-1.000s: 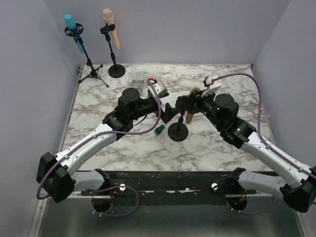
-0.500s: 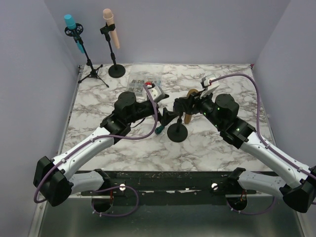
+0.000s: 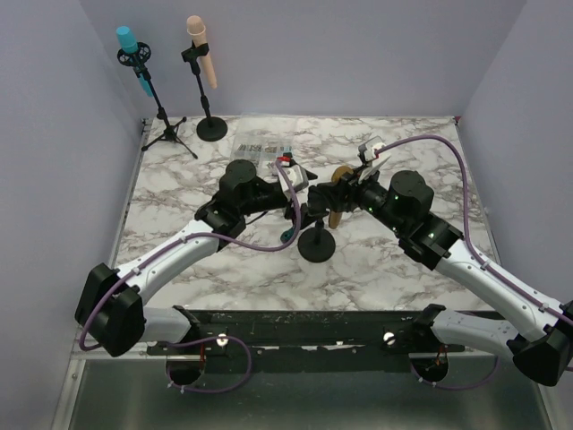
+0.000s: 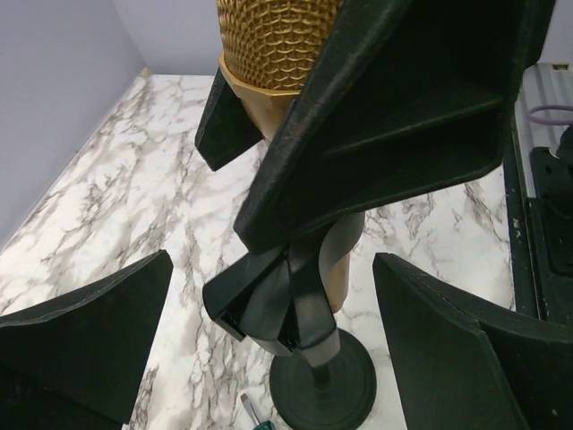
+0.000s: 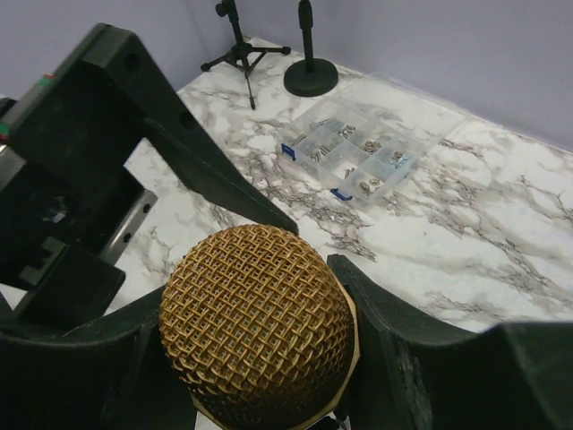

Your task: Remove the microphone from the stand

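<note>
The gold-headed microphone (image 5: 255, 313) sits in the clip of a black round-base stand (image 4: 318, 381) in the middle of the table. My right gripper (image 5: 260, 358) is shut on the microphone just below its mesh head; its black fingers (image 4: 403, 107) wrap both sides. My left gripper (image 4: 269, 349) is open wide, its fingers (image 4: 81, 340) standing either side of the stand's clip (image 4: 264, 300) without touching it. In the top view the left gripper (image 3: 306, 199) faces the right gripper (image 3: 342, 190) across the stand (image 3: 317, 244). The microphone's tan lower body (image 3: 334, 218) shows behind the clip.
A green-handled screwdriver (image 3: 288, 235) lies beside the stand's base. A clear parts box (image 3: 260, 150) sits further back. At the far left corner stand two other stands, with a blue microphone (image 3: 134, 58) and a peach microphone (image 3: 201, 54).
My left arm has swung in toward the stand, bringing its open fingers round the clip. The right gripper has kept its hold and shifted a little toward the front and left.
</note>
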{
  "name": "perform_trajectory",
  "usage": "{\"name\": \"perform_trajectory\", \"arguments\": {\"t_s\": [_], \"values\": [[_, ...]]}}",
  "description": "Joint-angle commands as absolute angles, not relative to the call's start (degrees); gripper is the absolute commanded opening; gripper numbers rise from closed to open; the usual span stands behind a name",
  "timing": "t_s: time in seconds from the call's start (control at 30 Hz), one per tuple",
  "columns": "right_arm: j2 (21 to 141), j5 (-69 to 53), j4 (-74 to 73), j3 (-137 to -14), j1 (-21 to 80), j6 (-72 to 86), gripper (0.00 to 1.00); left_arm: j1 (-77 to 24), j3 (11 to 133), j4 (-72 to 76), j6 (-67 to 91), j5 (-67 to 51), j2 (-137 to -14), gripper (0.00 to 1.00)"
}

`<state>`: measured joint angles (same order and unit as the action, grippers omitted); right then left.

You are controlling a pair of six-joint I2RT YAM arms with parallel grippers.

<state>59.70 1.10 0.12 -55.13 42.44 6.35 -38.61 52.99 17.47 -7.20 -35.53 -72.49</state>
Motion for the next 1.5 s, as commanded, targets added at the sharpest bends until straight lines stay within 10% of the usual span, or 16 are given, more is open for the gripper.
{"name": "perform_trajectory", "arguments": {"t_s": [0.0, 0.43, 0.63, 1.47], "values": [[59.36, -3.22, 1.75, -54.07, 42.8, 7.41, 0.01, -36.42, 58.49, 15.48, -9.33, -47.9, -77.18, 0.99], [58.75, -2.46, 2.36, -53.18, 42.77, 7.43, 0.01, -36.34, 58.18, 15.09, -9.21, -50.06, -79.82, 0.82], [59.05, -2.88, 3.33, -53.18, 42.74, 7.97, 0.01, -36.36, 60.26, 6.09, -14.96, -41.42, -79.59, 0.0], [65.22, 3.82, 0.53, -80.05, 42.76, 3.1, 0.01, -38.83, 55.43, 8.0, -12.93, -31.75, -77.62, 0.0]]}}
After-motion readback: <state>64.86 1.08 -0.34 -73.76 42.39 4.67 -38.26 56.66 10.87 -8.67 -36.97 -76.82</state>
